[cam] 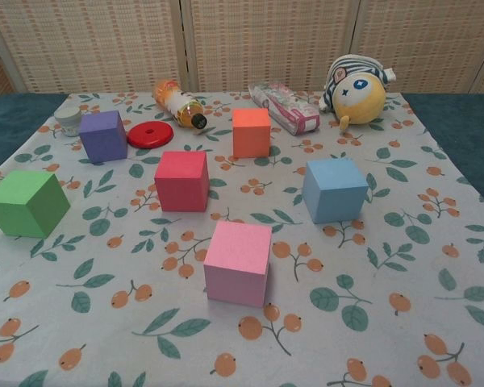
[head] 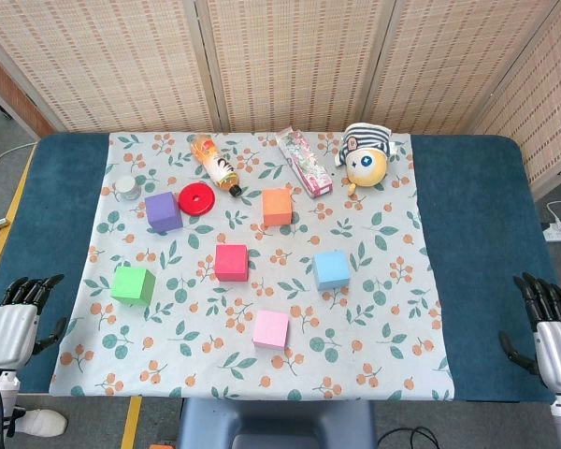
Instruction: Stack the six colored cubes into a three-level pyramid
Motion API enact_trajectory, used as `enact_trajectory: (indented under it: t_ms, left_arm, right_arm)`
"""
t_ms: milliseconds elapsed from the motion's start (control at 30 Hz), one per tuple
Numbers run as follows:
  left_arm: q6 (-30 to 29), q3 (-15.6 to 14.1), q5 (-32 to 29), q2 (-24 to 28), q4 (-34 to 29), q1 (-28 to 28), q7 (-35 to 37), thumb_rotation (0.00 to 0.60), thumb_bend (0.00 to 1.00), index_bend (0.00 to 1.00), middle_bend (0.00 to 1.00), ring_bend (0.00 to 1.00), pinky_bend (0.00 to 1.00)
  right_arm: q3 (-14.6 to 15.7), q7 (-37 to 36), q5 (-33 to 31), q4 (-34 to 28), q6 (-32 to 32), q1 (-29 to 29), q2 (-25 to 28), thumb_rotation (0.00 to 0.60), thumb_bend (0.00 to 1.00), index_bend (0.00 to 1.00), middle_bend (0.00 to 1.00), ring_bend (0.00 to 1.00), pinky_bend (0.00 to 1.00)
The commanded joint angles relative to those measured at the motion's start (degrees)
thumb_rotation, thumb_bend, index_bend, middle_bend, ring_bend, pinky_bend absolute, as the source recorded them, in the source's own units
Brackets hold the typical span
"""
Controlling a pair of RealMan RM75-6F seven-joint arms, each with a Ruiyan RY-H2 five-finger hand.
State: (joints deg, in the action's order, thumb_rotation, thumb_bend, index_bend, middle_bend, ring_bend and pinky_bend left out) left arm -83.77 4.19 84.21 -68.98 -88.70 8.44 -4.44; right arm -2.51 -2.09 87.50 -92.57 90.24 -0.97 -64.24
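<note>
Both hands rest empty with fingers apart at the near tabletop [head: 467,187] edges: left hand [head: 17,320], right hand [head: 550,329]. The green cube [head: 133,284] lies nearest the left hand, and the blue cube [head: 332,269] nearest the right hand. The pink cube [head: 271,329], red cube [head: 231,262], orange cube [head: 277,206] and purple cube [head: 164,211] sit separately between and beyond them, unstacked.

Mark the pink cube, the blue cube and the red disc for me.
pink cube [cam: 240,244]: chest view, on its top face.
blue cube [cam: 333,190]: chest view, on its front face.
red disc [head: 196,200]: head view, on its flat upper surface beside the centre hole.
</note>
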Motion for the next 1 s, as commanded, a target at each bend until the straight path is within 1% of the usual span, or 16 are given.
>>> enact_trajectory:
  t_ms: [33, 300, 433, 600, 733, 867, 1000]
  left_arm:
    - [-0.06, -0.01, 0.04, 0.01, -0.05, -0.01, 0.0, 0.6, 0.39, 0.19, 0.24, 0.19, 0.14]
    - [-0.22, 0.37, 0.5, 0.17, -0.37, 0.42, 0.35, 0.6, 0.39, 0.19, 0.24, 0.19, 0.15]
    - [2.66, 1.62, 1.21, 0.93, -0.4, 3.27, 2.35, 0.6, 0.39, 0.19, 0.24, 0.19, 0.15]
    - [12.15, 5.37, -0.36, 2.77, 0.74, 10.97, 6.34, 0.6, 0.39, 0.2, 0.23, 0.19, 0.16]
    - [21.23, 9.08, -4.24, 3.37, 1.67, 17.74, 10.06, 0.6, 0.39, 0.21, 0.23, 0.19, 0.17]
    - [30.11, 12.56, -9.72, 0.66, 6.95, 25.28, 9.05, 0.6, 0.39, 0.21, 0.22, 0.18, 0.17]
    - [37.73, 14.53, -15.31, -3.47, 13.67, 31.9, 6.54, 0.6, 0.38, 0.19, 0.21, 0.17, 0.18]
  right_arm:
    - [-0.05, -0.32, 0.22, 0.12, 0.29, -0.09, -0.06, 0.6, 0.0, 0.0, 0.04, 0.0, 0.06]
    - [-0.05, -1.45, 1.06, 0.46, 1.37, -0.51, 0.14, 0.6, 0.0, 0.0, 0.04, 0.0, 0.06]
    - [-0.24, -2.39, 1.3, 0.33, 1.6, -0.48, 0.64, 0.6, 0.0, 0.0, 0.04, 0.0, 0.06]
    - [-0.63, -3.37, 2.03, -0.55, 1.13, 0.3, 2.12, 0.6, 0.0, 0.0, 0.04, 0.0, 0.06]
    - [-1.04, -3.03, 1.92, -1.82, 0.21, 1.04, 3.59, 0.6, 0.0, 0.0, 0.05, 0.0, 0.06]
    - [-1.29, -2.25, 1.61, -2.85, -1.23, 1.95, 4.43, 0.6, 0.0, 0.0, 0.05, 0.0, 0.06]
    - [-1.29, -1.58, 1.13, -3.43, -2.63, 2.63, 4.69, 0.6, 0.0, 0.0, 0.05, 0.0, 0.06]
